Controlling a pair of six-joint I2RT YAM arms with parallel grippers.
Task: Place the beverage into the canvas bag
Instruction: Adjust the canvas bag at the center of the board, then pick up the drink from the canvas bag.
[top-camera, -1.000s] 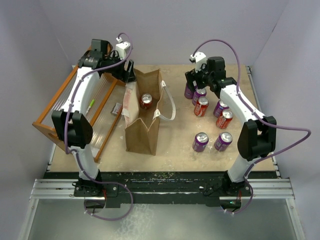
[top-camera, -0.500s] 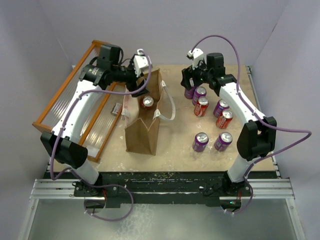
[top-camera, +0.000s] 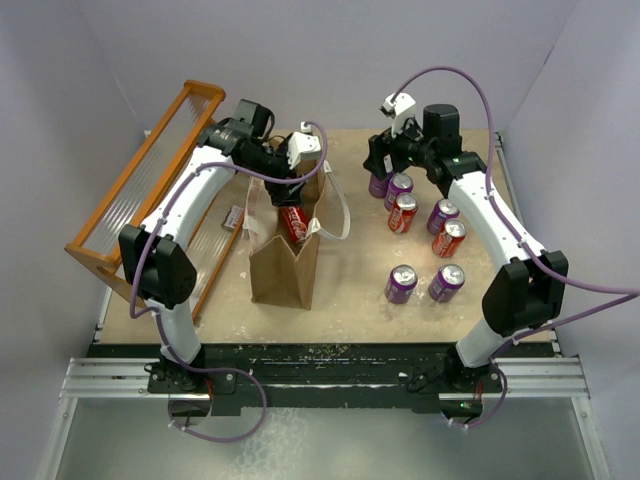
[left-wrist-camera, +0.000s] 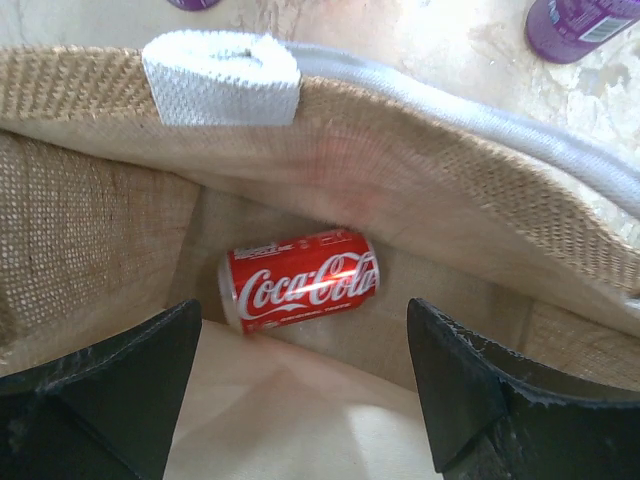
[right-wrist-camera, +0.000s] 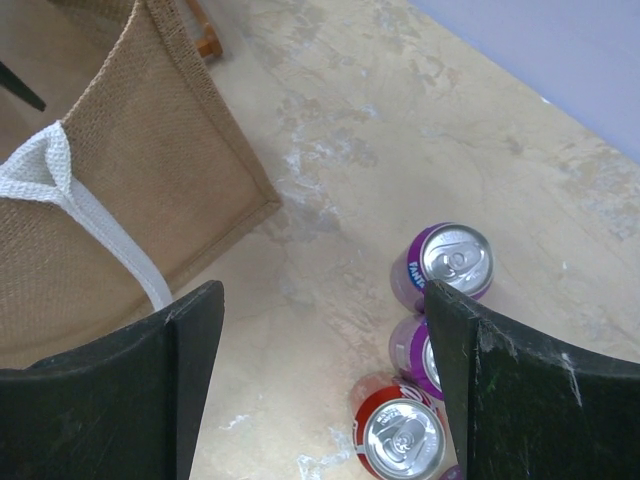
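The tan canvas bag (top-camera: 283, 262) stands open in the middle of the table, its white handle (left-wrist-camera: 220, 65) at the rim. A red Coca-Cola can (left-wrist-camera: 300, 280), the beverage, lies on its side on the bag's floor (top-camera: 293, 225). My left gripper (top-camera: 296, 183) hangs over the far end of the bag's mouth, open (left-wrist-camera: 303, 330), with nothing between its fingers and the can below them. Open too, my right gripper (top-camera: 378, 168) hovers (right-wrist-camera: 322, 295) near the back cans, holding nothing.
Several purple and red cans stand upright right of the bag: five purple and two red, two of the purple ones near the front (top-camera: 401, 283) (top-camera: 446, 282). An orange slatted rack (top-camera: 110, 215) leans at the left edge.
My left gripper swung from beside the rack to over the bag's mouth. The red can in the bag went from upright to lying on its side. My right gripper shifted slightly.
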